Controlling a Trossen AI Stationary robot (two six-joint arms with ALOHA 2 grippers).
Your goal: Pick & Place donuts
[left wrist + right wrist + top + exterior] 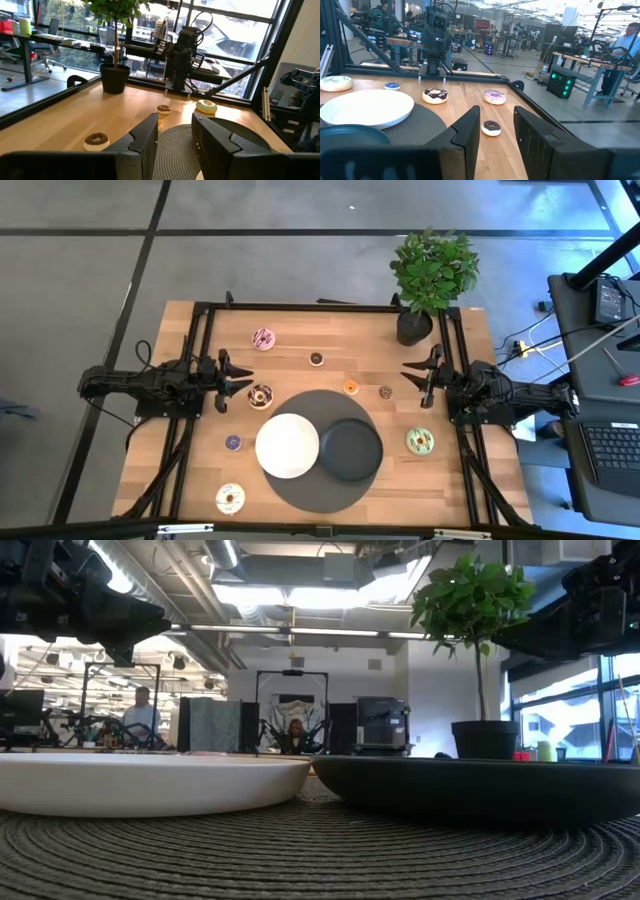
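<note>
Several toy donuts lie flat on the wooden table: pink (263,338), chocolate-sprinkled (260,396), green (420,441), cream (230,498), and minis in brown (316,359), orange (351,387), brown (386,392) and purple (233,442). My left gripper (238,376) hovers open at the table's left side, just far of the chocolate-sprinkled donut. My right gripper (415,376) hovers open at the right side, right of the second brown mini. The right wrist view shows the pink donut (494,96) and a brown mini (491,128) beyond the open fingers.
A white plate (287,445) and a black plate (351,450) sit side by side on a round grey woven mat (325,405) at the table's near middle. A potted plant (432,275) stands at the far right corner. People sit in the room beyond the table.
</note>
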